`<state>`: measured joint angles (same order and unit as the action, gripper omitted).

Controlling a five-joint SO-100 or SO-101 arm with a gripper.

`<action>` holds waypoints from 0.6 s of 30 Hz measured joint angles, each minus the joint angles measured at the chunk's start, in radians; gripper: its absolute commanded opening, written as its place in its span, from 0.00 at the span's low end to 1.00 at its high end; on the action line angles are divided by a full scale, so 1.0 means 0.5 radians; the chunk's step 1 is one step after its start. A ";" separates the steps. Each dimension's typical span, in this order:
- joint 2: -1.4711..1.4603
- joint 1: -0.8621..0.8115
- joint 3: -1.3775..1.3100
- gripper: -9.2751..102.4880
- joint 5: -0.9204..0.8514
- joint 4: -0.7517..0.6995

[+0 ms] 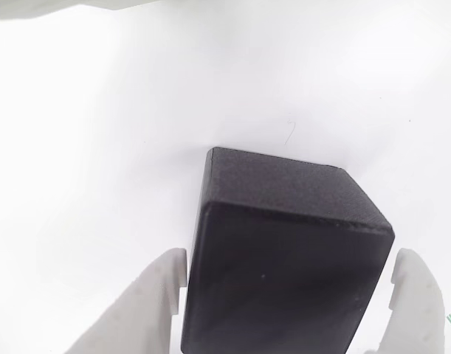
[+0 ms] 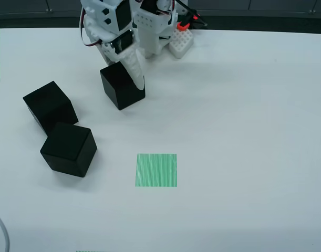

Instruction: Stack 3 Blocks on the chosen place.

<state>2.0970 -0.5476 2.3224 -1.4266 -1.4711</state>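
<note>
Straddling one black cube (image 2: pixel 122 85) | pincer (image 1: pixel 288 291) fingers apart, contact unclear | green patch (image 2: pixel 156 170) bare | no writing legible

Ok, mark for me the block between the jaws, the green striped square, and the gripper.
Block between the jaws (image 2: pixel 120 86): overhead view, its front-left face.
Green striped square (image 2: pixel 156 170): overhead view, its centre.
Gripper (image 1: pixel 288 295): wrist view, midway between the white fingertips, which flank the block.
</note>
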 measured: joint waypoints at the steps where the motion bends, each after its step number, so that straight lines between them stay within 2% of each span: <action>1: -0.015 0.003 0.000 0.34 0.015 0.021; 5: -0.025 0.040 0.000 0.30 0.055 0.067; 18: 0.031 0.202 0.003 0.28 0.353 0.092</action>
<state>2.1123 -0.4464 2.3240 -1.2502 -1.4251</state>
